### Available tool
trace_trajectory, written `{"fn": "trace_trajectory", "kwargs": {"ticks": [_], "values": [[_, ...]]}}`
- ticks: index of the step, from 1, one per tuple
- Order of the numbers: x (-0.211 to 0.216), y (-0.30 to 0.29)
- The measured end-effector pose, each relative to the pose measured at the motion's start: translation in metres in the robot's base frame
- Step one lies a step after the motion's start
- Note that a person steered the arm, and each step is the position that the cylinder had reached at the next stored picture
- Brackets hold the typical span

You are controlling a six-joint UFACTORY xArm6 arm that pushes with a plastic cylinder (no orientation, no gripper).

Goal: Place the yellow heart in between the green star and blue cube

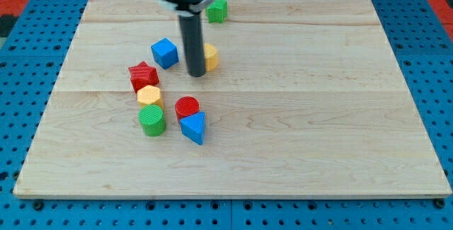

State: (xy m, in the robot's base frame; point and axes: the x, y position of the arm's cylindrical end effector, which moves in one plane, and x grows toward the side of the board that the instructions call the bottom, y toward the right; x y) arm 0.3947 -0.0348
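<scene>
The arm carried no gripper, so there was nothing to open or close; it ended in a dark rod, and my tip [196, 74] rested on the desk [318, 131] touching the left side of the yellow heart [210, 56]. The heart lay toward the top edge of the desk, a little left of centre, with the blue cube [164, 52] near it on the left and the green star [217, 10] above it, close to the top edge.

Judging from this layout, the heart already sat near the gap between those two blocks, slightly too far right and low. A short, gentle push up and to the left would probably do, with my tip brought round to the heart's lower right side first. Pushing from where it stood would likely drive the heart away from the cube.

The rod covered much of the heart, so its shape was hard to confirm. The green star's points were also too small to make out clearly, and the arm's body cut off the view beside it.
</scene>
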Motion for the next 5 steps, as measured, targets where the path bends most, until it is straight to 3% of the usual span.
{"fn": "trace_trajectory", "kwargs": {"ticks": [1,3,5], "values": [[0.018,0.059],[0.004,0.038],[-0.083,0.005]]}}
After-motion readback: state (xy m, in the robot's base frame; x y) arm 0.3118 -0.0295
